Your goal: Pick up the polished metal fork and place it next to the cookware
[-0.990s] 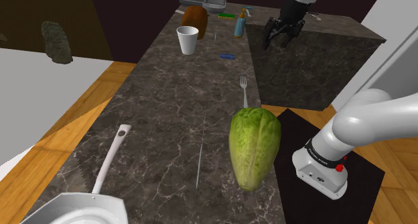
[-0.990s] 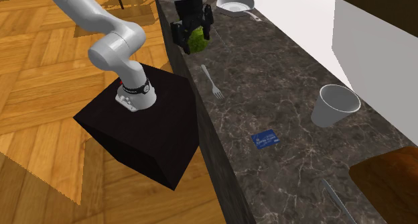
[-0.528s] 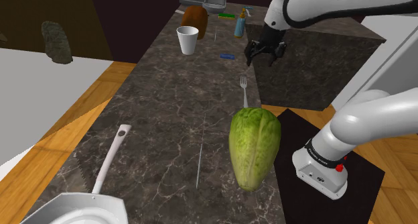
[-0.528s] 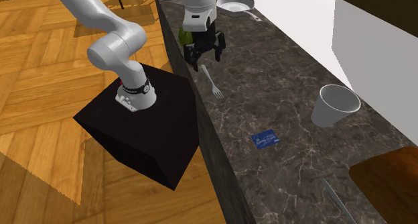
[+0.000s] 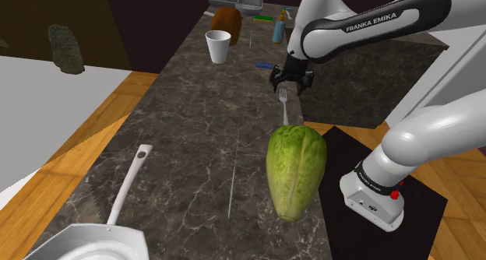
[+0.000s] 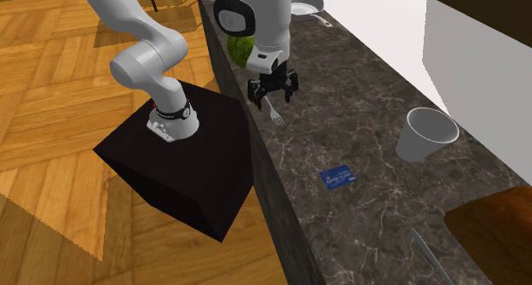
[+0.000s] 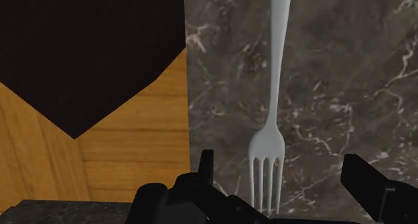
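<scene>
1. Gripper (image 5: pixel 290 83) is open. In the wrist view the two fingers (image 7: pixel 205 166) stand wide apart and grip nothing.
2. The fork (image 7: pixel 271 122) lies flat on the dark marble counter (image 5: pixel 195 134). Its tines sit between the fingers and neither finger touches them. The handle runs straight away from the gripper.
3. In the shoulder view the gripper hangs just above the tine end of the fork (image 5: pixel 285 108), fingers pointing down.
4. The fork is near the counter's right edge in the shoulder view, the edge on the stand's side. Its tines point to the far end and its handle end reaches the tip of the green lettuce (image 5: pixel 295 169).
5. The pan (image 5: pixel 117 239) is at the near left of the shoulder view with its handle pointing to the far end. It is well apart from the fork, and the lettuce lies to the pan's right.
6. The white cup (image 5: pixel 218 45) and the blue card (image 5: pixel 263 65) are farther along the counter, past the gripper.
7. In the second exterior view the gripper (image 6: pixel 273 97) is over the fork (image 6: pixel 276 117), with the lettuce (image 6: pixel 241 49) behind the arm. The black stand (image 6: pixel 183 168) sits on wood floor beside the counter.
</scene>
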Controlling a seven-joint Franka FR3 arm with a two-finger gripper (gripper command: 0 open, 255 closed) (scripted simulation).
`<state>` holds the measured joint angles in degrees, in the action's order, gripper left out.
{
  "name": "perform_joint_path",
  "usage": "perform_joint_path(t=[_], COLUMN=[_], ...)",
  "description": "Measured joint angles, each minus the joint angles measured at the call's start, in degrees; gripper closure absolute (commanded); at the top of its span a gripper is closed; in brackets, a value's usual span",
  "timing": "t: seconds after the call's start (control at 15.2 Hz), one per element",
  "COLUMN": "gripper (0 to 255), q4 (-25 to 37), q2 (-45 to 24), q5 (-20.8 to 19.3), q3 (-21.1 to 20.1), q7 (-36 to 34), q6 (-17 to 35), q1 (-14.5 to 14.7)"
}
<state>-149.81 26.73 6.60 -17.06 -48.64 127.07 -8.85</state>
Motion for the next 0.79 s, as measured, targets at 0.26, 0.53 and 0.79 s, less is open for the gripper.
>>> perform_joint_path(t=[0.26,0.53,0.79], gripper=[0,0,0], q4=[-1.4,-2.4,-2.5], q2=[-2.4,-3.7,-3.8], q5=[-0.2,-0.3,-0.3], q3=[-0.8,-1.1,-1.1], q7=[-0.9,-1.1,-1.1], q6=[3.7,6.1,6.3], q1=[-0.3,-0.4,-0.5])
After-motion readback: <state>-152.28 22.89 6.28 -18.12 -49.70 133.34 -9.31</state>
